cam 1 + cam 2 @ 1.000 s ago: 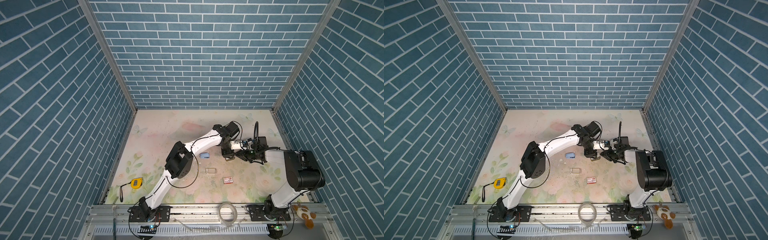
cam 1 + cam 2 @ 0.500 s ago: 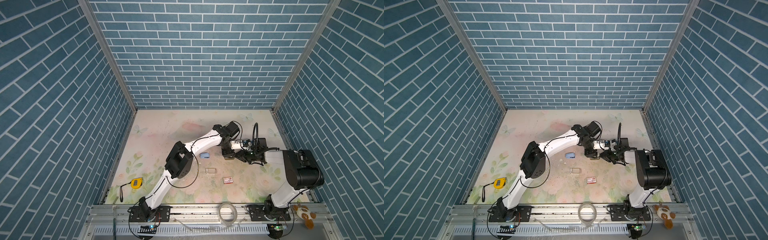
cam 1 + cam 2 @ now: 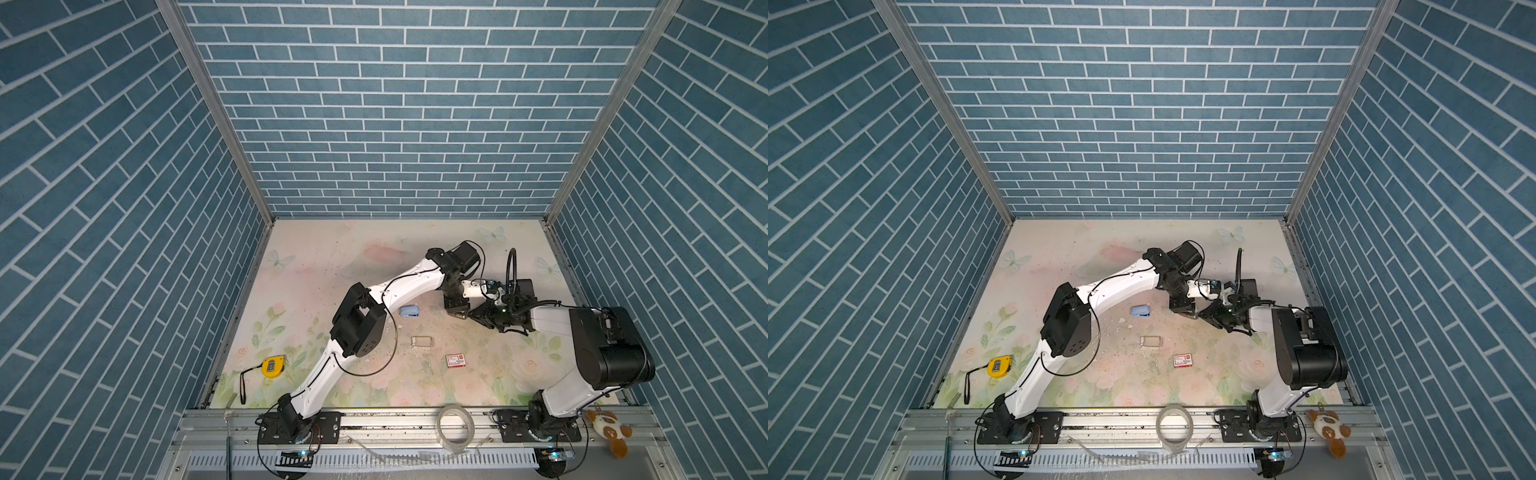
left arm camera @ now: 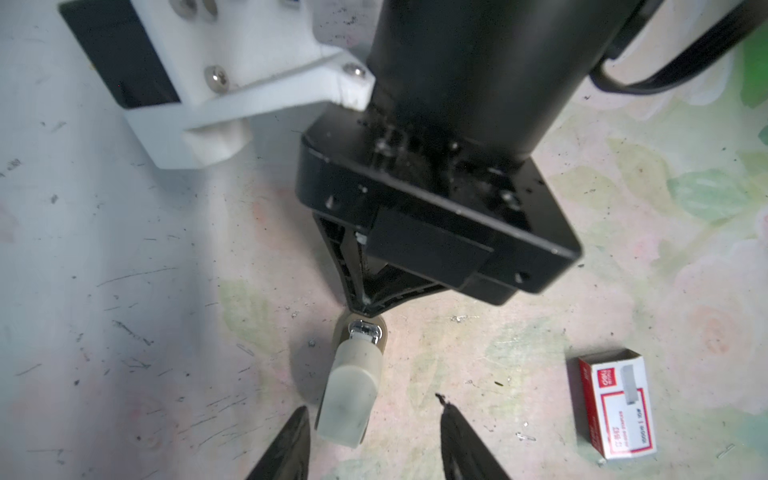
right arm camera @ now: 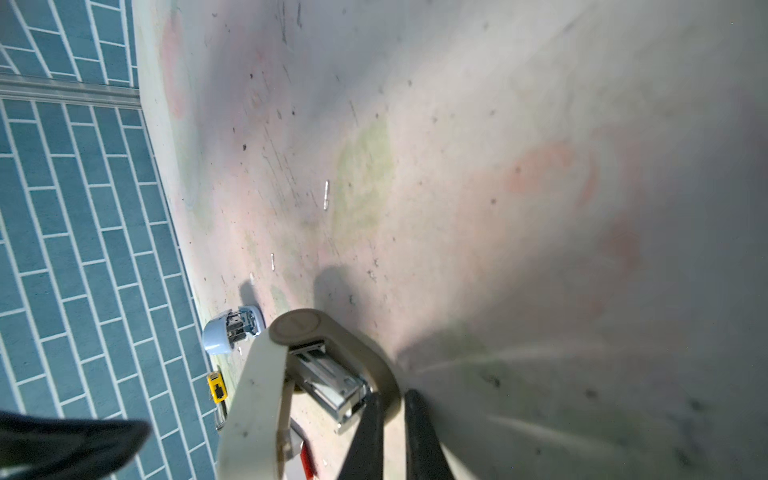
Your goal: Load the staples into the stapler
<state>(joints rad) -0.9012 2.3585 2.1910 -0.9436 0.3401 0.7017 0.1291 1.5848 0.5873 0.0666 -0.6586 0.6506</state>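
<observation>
**Left tool** (image 4: 372, 403): fingers (image 4: 289, 449) set moderately apart, straddling the free end of the raised lid of the beige stapler (image 4: 349, 395). One finger lies close against the lid, and a gap shows at the other. Whether the lid is gripped cannot be told.

**Right tool** (image 5: 393, 397): jaws almost together, tips at the beige stapler's front end, against the base rim beside the bare metal magazine (image 5: 328, 382). Whether the rim is pinched cannot be told.

**Beige stapler**: stands open on the surface (image 3: 332, 257) between the two tools, lid tilted up from the hinge. Contents of the magazine not discernible.

**Staples** (image 5: 326, 194): one short silvery strip lying loose on the surface beyond the beige stapler's hinge end, well apart from it. A second strip (image 5: 272, 262) lies nearer, also apart.

**Blue stapler** (image 3: 409, 311): small, near the beige stapler, to its left in both top views.

**Clear rectangular item** (image 3: 422, 340): on the arm-base side of the beige stapler; too small to identify.

**Red-and-white box** (image 4: 614, 409): lying flat near the beige stapler on that same side, not touching it.

**Yellow tape measure** (image 3: 272, 367): far to the left of the beige stapler.

**Tape roll** (image 3: 456, 428), **plush toy** (image 3: 609, 430): on the front rail (image 3: 395, 419), well apart from the beige stapler.
</observation>
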